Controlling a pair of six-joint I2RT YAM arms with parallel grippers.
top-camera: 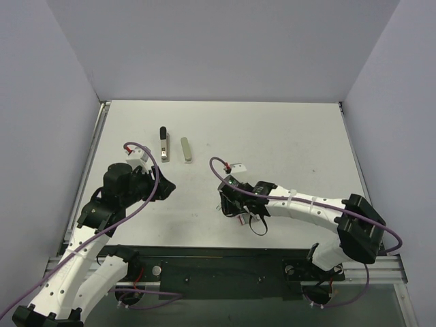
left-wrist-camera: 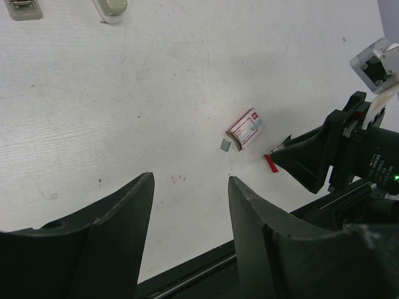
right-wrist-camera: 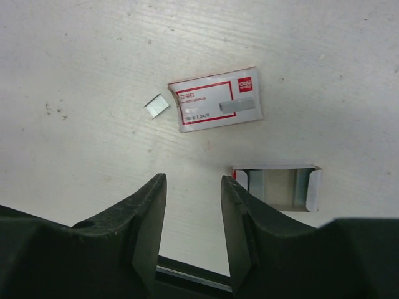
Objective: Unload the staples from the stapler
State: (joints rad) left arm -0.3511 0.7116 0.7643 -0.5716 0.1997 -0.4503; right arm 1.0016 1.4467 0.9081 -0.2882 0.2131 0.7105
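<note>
Only the right wrist view shows the staples (right-wrist-camera: 156, 106) clearly: a tiny silver strip just at 9 o'clock of the red-and-white cardboard box (right-wrist-camera: 215, 99). The overhead view shows the whole stapler (top-camera: 164, 144), slim metal with a black end, at 12 o'clock of the left gripper (top-camera: 163, 185), amid bare white surface (top-camera: 286, 136). The left gripper and the right gripper (right-wrist-camera: 193, 187) are both parted and empty.

Matt surfaces, a little bright metal.
The white table (right-wrist-camera: 75, 50) looked matt, faintly grained and scuffed; the red-and-white printed cardboard box (right-wrist-camera: 215, 99) was smooth paper; the tiny silver-grey staple strip (right-wrist-camera: 156, 106) gleamed metallic; the slim silver metal stapler (top-camera: 165, 151) had a dull black end.
</note>
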